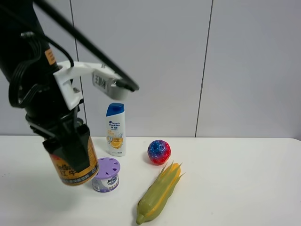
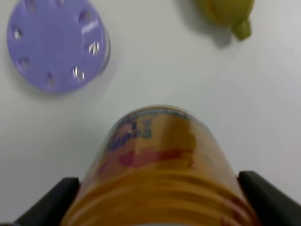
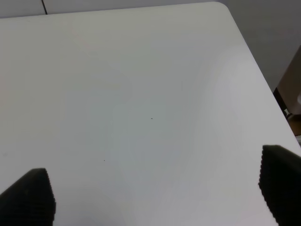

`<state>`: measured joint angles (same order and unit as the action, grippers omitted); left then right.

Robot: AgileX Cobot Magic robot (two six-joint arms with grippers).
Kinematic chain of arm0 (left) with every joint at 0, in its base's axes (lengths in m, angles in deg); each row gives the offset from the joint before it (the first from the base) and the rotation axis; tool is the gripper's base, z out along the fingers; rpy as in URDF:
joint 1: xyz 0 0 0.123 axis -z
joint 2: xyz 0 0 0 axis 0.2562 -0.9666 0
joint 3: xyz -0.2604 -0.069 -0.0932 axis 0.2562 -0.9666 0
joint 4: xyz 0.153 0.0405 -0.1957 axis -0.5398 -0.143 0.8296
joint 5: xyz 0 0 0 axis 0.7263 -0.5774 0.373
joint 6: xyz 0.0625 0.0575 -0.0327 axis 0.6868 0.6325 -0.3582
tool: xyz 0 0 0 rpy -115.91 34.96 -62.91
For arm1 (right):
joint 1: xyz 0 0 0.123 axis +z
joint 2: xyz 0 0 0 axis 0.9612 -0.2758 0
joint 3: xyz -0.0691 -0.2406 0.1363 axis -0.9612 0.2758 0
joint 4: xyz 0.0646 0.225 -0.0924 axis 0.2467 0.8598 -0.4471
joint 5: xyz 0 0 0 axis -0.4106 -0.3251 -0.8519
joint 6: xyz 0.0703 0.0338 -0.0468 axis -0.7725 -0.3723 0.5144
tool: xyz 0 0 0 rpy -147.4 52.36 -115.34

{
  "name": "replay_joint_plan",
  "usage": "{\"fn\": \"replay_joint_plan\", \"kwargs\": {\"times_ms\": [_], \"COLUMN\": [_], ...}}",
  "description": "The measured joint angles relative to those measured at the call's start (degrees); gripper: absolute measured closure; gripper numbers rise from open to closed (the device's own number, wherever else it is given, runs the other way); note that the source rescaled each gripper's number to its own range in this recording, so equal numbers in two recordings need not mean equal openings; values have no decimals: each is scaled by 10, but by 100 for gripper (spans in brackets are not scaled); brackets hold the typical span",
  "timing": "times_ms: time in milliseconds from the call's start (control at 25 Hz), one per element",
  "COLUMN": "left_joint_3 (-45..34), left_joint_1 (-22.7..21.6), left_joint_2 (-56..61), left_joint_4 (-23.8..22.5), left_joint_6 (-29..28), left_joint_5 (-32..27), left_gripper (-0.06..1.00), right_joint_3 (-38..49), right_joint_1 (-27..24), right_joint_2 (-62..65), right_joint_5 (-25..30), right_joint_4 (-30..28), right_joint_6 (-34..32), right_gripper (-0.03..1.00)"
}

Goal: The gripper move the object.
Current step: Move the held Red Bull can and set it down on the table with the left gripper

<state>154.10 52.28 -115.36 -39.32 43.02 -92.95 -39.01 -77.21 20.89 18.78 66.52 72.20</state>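
Note:
My left gripper (image 1: 71, 153) is shut on the gold Red Bull can (image 1: 81, 175) at the left of the table. Its black fingers grip the can's sides. The can looks slightly tilted and seems to hang well above the white table (image 1: 235, 179), right beside the purple-lidded tub (image 1: 106, 173). In the left wrist view the can (image 2: 162, 160) fills the space between the fingers (image 2: 268, 200), with its bottom end pointing at the table. My right gripper (image 3: 155, 188) is open and empty over bare table. It does not show in the exterior view.
The purple-lidded tub (image 2: 54, 42) stands just right of the can. A corn cob (image 1: 160, 193) lies at the front middle and also shows in the left wrist view (image 2: 225, 12). A glittery red-blue ball (image 1: 159, 151) and a shampoo bottle (image 1: 115, 129) stand behind. The table's corner (image 3: 221, 7) is near the right gripper.

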Motion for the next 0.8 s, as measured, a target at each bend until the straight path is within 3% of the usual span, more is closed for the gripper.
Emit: {"fn": "replay_joint_plan", "kwargs": {"times_ms": [400,800], "left_joint_3": [126,238], "left_joint_1": [78,128], "left_joint_2": [-29,-125], "left_joint_4": [0,0], "left_joint_6": [-15,-16], "left_joint_5": [-76,-119], "left_gripper": [94,94], "right_joint_3": [0,0], "right_joint_1": [0,0], "right_joint_2": [0,0], "right_joint_5": [0,0], "right_joint_4": [0,0], "right_joint_6": [0,0], "right_gripper": [-3,-3]}}
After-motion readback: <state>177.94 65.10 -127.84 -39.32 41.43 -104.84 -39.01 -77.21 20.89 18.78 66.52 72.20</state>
